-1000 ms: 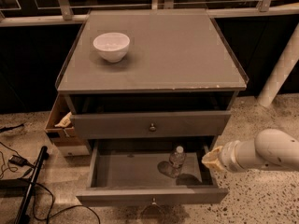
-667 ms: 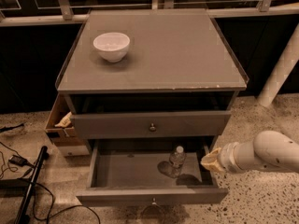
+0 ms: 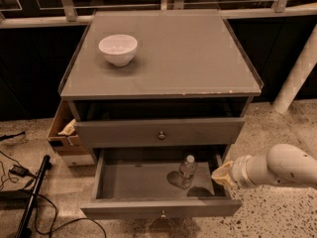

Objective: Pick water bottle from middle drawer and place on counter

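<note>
The water bottle [image 3: 187, 167], clear with a white cap, stands upright on the floor of the open middle drawer [image 3: 133, 181], towards its right side. My gripper [image 3: 219, 175] is at the end of the white arm [image 3: 280, 168] that reaches in from the right. It sits at the drawer's right wall, just right of the bottle and apart from it. It holds nothing that I can see. The counter [image 3: 173, 63] is the grey cabinet top above, with a white bowl [image 3: 118, 48] on its left rear part.
The upper drawer [image 3: 158, 131] is pulled out a little above the middle one. A brown cardboard box [image 3: 63, 131] sits against the cabinet's left side. Cables and a black pole [image 3: 29, 197] lie on the floor at left. A white post [image 3: 297, 78] stands at right.
The arm has crept slightly lower at the drawer's right wall. The bottle, the drawers and the bowl have not moved.
</note>
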